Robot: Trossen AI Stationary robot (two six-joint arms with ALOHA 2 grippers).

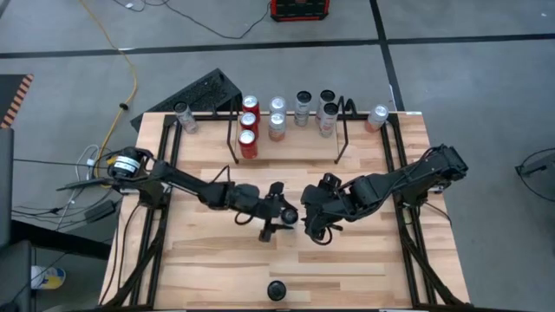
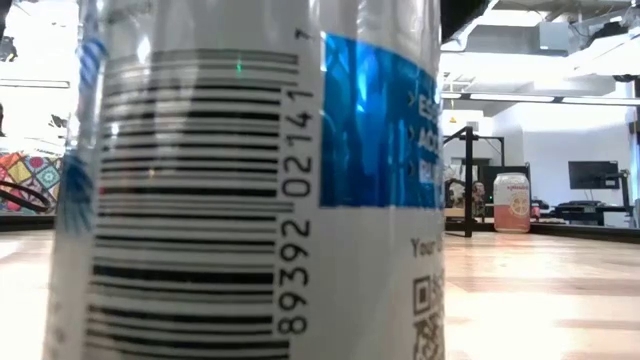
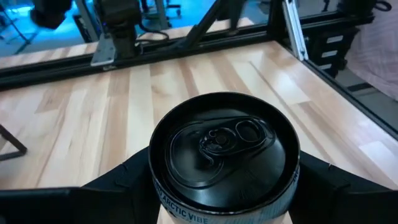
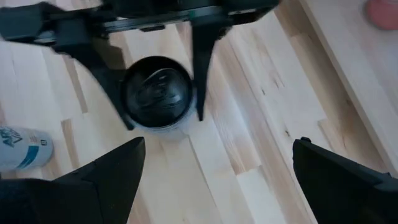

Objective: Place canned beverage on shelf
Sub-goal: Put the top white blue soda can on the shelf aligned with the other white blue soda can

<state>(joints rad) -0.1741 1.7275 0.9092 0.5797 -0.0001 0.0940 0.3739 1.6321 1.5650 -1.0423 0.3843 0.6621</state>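
The canned beverage (image 3: 224,155), a white and blue can with a black top, stands upright between the fingers of my left gripper (image 1: 277,213), near the middle of the wooden table. The right wrist view shows this can (image 4: 158,93) from above, with the left fingers on either side of it. My right gripper (image 1: 316,227) hangs open just right of it, tipped down, with nothing between its fingers (image 4: 106,168). The shelf (image 1: 286,139), a low black rod rack, stands at the table's far edge with several cans on it. My left gripper pinches the can's wall just below the top rim (image 3: 157,186) between its two fingers (image 3: 118,183), one on each side. The fingers come in almost level from the table's left. The can stays upright; I cannot tell whether its base is on the table.
Another white and blue can (image 1: 276,290) stands near the table's near edge and fills the low view (image 2: 250,180). Single cans stand left (image 1: 182,117) and right (image 1: 378,117) of the shelf. Bare wood lies between the grippers and the shelf.
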